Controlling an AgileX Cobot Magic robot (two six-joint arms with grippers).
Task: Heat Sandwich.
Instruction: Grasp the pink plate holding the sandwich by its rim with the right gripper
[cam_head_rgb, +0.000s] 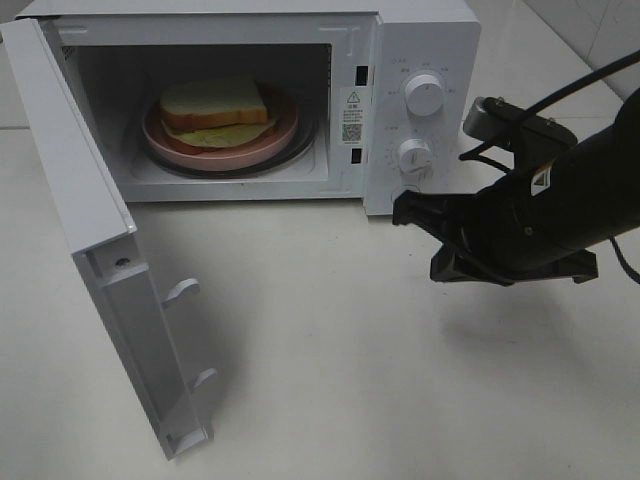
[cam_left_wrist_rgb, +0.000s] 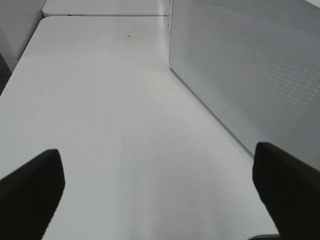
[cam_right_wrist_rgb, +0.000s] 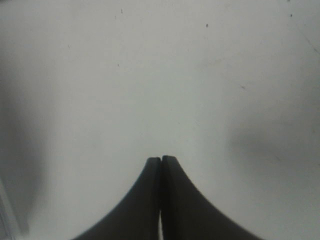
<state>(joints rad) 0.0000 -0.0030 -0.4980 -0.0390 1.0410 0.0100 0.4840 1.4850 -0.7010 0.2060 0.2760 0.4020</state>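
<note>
Left fingers (cam_left_wrist_rgb: 30, 195) spread wide, holding nothing; right fingers (cam_right_wrist_rgb: 145, 200) pressed together (empty).

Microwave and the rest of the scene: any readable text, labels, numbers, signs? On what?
No text is legible enough to quote.
Warning triangle sign on the sticker, on the microwave front right of the cavity; print under it too small.
Marks around the upper knob and the lower knob: too small.
Small tag on the right arm: blurred.
Wrist views: none.
</note>
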